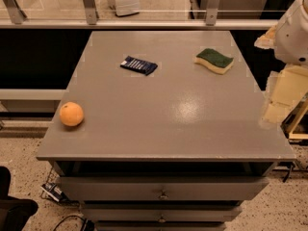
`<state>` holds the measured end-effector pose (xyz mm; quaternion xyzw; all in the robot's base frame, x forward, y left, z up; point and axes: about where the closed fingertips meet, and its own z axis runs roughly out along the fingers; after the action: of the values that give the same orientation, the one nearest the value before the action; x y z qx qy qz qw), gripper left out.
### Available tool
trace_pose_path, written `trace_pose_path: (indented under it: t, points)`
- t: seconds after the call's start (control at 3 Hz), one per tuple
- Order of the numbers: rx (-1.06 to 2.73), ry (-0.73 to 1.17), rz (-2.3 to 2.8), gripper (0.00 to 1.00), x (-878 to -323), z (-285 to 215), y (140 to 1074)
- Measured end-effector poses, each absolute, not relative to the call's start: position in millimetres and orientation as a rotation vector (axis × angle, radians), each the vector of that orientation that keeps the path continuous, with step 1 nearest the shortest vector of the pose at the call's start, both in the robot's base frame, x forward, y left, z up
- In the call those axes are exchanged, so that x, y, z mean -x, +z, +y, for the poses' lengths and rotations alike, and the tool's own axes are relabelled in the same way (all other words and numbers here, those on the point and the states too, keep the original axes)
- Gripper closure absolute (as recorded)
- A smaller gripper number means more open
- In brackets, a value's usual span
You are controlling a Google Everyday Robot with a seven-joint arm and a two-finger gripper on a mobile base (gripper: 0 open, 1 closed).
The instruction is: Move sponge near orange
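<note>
A grey table (pixel 168 129) carries a dark blue packet (pixel 138 65) at the back, with the sponge (pixel 214 60) to its right and the orange (pixel 71 114) nearer and to its left. The gripper (pixel 276 107) hangs far right of the packet, past the table's edge.

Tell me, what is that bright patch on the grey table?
Camera view: the patch is glare from a light on the table, right of centre; the orange and sponge cast only faint shadows; the pincer, off the table's right edge, looks washed out and pale.

Quick count: one sponge (pixel 214 60), one orange (pixel 71 114), one blue packet (pixel 138 65), one table (pixel 159 134) under them. One gripper (pixel 281 97) too, off the table's right edge, sponge closest to it.
</note>
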<state>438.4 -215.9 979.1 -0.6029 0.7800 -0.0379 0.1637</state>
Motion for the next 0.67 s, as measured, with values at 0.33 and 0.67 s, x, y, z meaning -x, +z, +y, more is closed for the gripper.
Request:
trace_pose_path:
  t: [0.33, 0.67]
  points:
    - [1.719, -0.108, 2.224, 0.0, -438.4, -215.9, 979.1]
    - [1.65, -0.089, 2.182, 0.0, -449.4, -219.8, 981.2]
